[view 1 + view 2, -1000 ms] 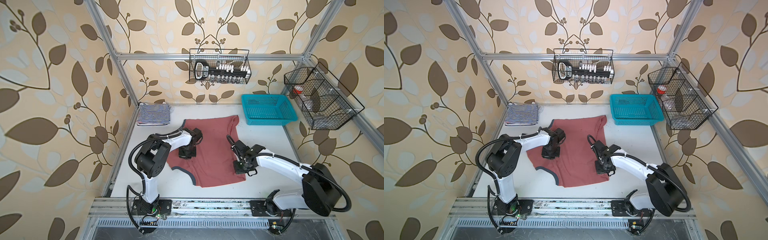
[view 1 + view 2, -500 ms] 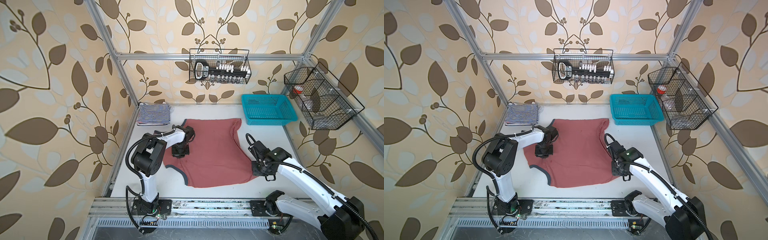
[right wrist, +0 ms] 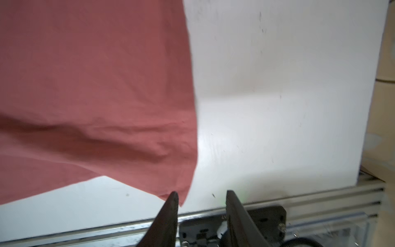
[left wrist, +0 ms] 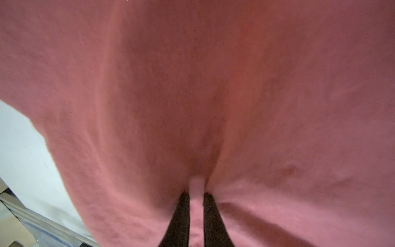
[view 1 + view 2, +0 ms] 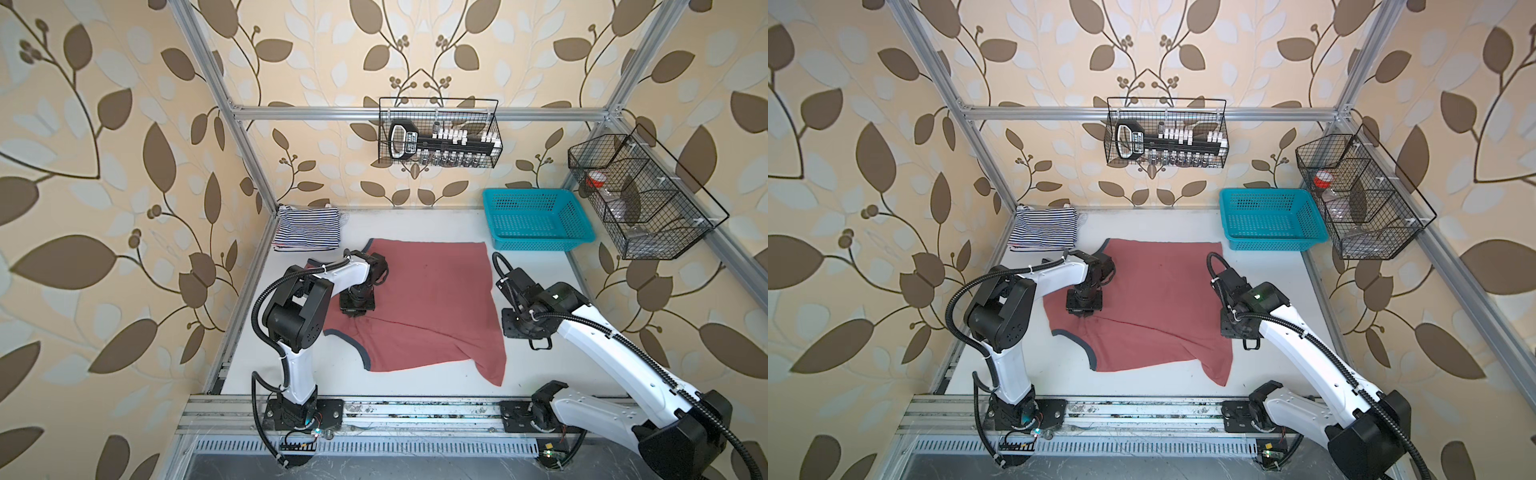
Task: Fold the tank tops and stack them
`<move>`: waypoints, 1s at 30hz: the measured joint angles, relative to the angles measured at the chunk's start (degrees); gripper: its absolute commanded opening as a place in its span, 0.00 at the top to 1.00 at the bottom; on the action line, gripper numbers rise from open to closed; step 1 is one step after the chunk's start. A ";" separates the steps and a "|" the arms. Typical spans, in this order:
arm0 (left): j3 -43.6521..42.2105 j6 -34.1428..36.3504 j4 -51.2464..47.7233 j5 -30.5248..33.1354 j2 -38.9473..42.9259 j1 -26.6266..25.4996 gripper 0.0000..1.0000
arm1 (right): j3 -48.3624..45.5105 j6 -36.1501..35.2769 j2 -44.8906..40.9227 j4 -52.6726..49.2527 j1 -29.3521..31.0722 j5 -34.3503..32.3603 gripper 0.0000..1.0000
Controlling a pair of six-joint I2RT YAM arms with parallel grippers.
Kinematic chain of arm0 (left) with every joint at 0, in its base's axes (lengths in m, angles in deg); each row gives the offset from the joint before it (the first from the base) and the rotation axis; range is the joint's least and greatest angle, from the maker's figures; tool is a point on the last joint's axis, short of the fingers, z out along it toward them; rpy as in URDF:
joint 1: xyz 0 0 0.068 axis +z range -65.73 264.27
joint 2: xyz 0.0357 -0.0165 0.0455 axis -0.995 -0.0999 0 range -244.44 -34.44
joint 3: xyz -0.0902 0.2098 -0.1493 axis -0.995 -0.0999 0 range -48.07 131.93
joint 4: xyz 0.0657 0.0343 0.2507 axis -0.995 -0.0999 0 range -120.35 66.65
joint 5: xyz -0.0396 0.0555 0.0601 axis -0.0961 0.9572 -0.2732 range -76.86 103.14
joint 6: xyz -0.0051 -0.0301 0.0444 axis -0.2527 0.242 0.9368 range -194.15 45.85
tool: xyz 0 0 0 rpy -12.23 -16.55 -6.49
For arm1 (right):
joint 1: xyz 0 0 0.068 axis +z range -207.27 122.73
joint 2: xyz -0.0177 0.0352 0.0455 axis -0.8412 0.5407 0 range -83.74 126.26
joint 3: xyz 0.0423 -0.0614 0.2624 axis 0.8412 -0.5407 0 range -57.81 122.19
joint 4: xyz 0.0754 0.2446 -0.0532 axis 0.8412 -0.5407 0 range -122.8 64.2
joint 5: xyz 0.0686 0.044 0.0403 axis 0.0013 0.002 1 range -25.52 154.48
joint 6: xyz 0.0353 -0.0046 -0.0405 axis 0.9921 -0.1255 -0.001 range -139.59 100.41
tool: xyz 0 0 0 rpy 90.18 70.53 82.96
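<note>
Dusty red tank top (image 5: 424, 307) lies spread on the white counter (image 5: 340, 378). It's soft matte knit w/ dark trim curving along the left armhole, and its front-right corner ends in a pointed flap. Left gripper (image 4: 196, 195): fingers clenched on a small ridge of the cloth, creases running into it. It looks like a grip, tho the view's v. close. Right gripper (image 3: 202, 192): fingers released, nothing between, just off the cloth's right edge. Navy-striped tank top (image 5: 307, 230) sits folded back-left, turquoise mesh basket (image 5: 536, 226) back-right. Bare counter along front & right.
</note>
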 measured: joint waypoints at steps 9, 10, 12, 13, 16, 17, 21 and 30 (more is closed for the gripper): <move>16.37 1.73 -2.93 0.00 -2.34 -1.16 0.81 | 9.20 -6.75 23.39 18.40 -1.27 12.83 0.70; 17.99 1.95 -2.97 0.04 -3.74 -0.96 0.81 | 9.90 -7.39 26.38 20.02 -1.79 14.43 0.70; 20.55 2.54 -3.39 0.02 -7.04 -0.55 0.81 | 10.91 -8.63 31.61 22.53 -2.99 17.07 0.72; 21.59 2.82 -3.52 0.00 -8.98 -0.52 0.81 | 11.23 -9.16 34.05 23.56 -3.67 18.25 0.73; 23.98 3.41 -3.93 -0.15 -14.49 -0.15 0.81 | 12.48 -10.49 40.79 25.29 -5.86 21.20 0.77; 24.74 3.54 -4.15 -0.28 -16.24 0.00 0.81 | 13.22 -10.95 42.95 25.70 -6.60 21.94 0.77; 29.94 4.44 -5.55 -0.98 -20.15 0.55 0.81 | 17.07 -11.98 48.39 26.10 -9.20 24.13 0.79; 38.10 6.27 -10.84 -1.09 -24.87 0.94 0.77 | 28.87 -13.40 56.48 22.91 -11.78 23.02 0.81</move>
